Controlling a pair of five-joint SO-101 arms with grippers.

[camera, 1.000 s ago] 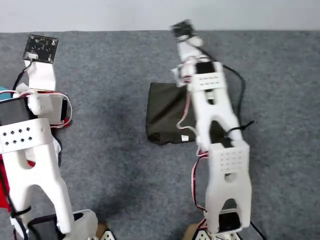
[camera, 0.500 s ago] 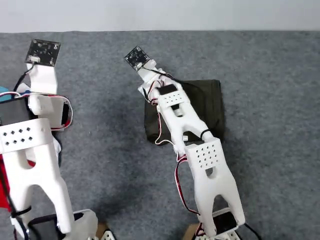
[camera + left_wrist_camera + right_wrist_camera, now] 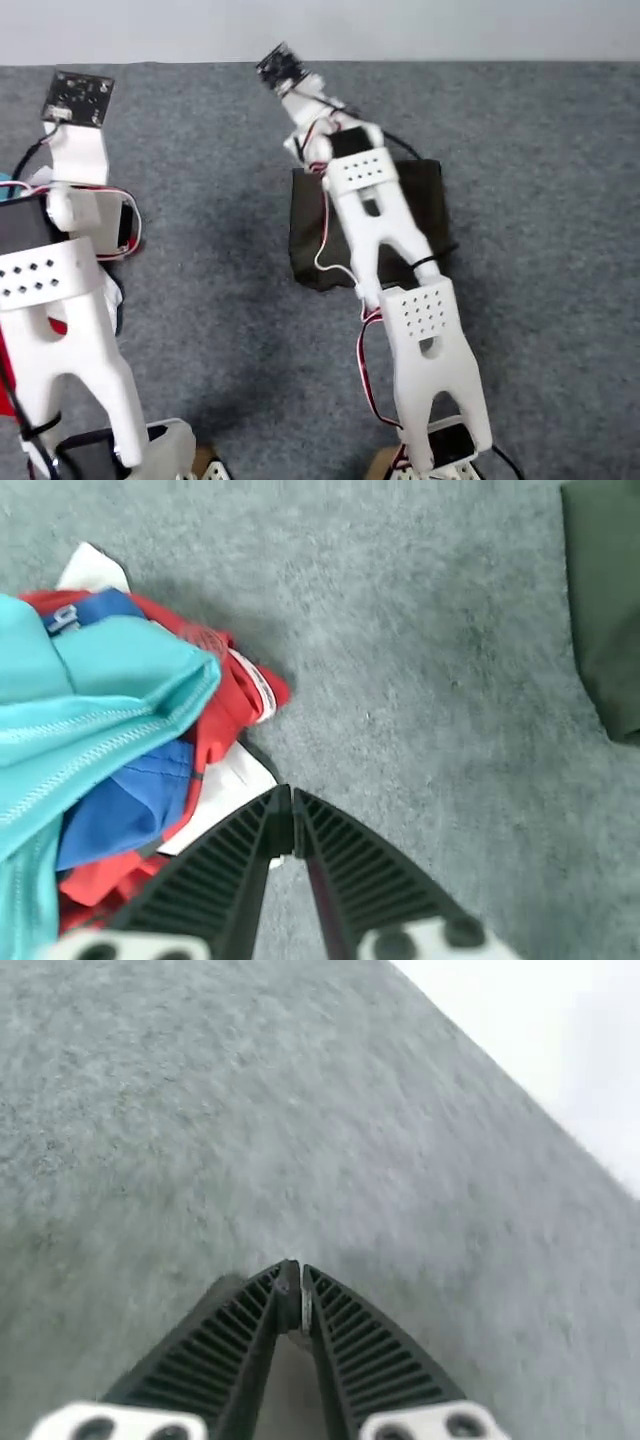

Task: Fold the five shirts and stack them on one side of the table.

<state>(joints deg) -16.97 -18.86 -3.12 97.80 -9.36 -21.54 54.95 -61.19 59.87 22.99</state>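
**Right arm swings back over the folded shirt**

Half a second ago the right arm [image 3: 385,215] leaned toward the left arm [image 3: 60,290]. Now it stretches farther from its base, its wrist past the far edge of the dark shirt [image 3: 306,228]. The shirt itself has not shifted.

It lies folded flat near the middle of the grey tabletop [image 3: 200,300]. It is a squarish rectangle, a little wider across than deep, with its edges square to the tabletop's far edge. The arm crosses over its middle.

The right pincer [image 3: 294,1305] is closed on nothing, above bare grey surface. The left pincer [image 3: 292,825] is also closed and empty, just beside a heap of loose shirts [image 3: 120,680]. There a teal one lies over red, blue and white, well apart from the folded one.
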